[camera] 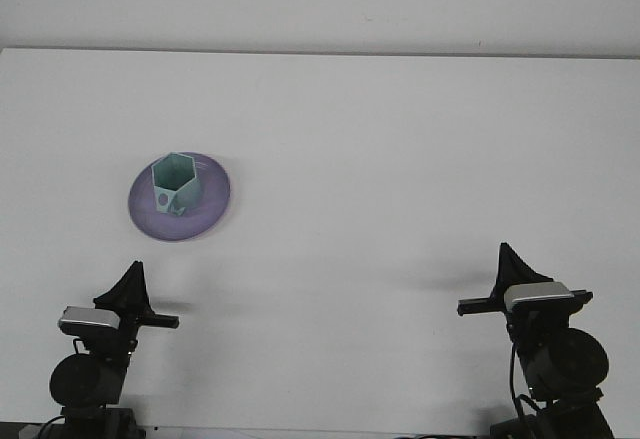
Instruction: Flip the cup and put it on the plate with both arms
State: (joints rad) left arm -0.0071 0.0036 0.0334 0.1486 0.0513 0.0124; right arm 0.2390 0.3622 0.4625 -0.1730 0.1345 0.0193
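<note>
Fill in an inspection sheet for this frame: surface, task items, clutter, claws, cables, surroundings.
Surface: white table, plain, no marks seen.
Task items: teal hexagonal cup stands mouth up on the purple plate, left of centre.
Clutter: nothing seen.
Claws: left claw and right claw sit at the near edge, both apart from the cup and holding nothing; whether they are open cannot be told.
Cables: black cable runs along the right arm's base; none on the table.
Surroundings: pale wall behind the far edge; nothing else seen.
</note>
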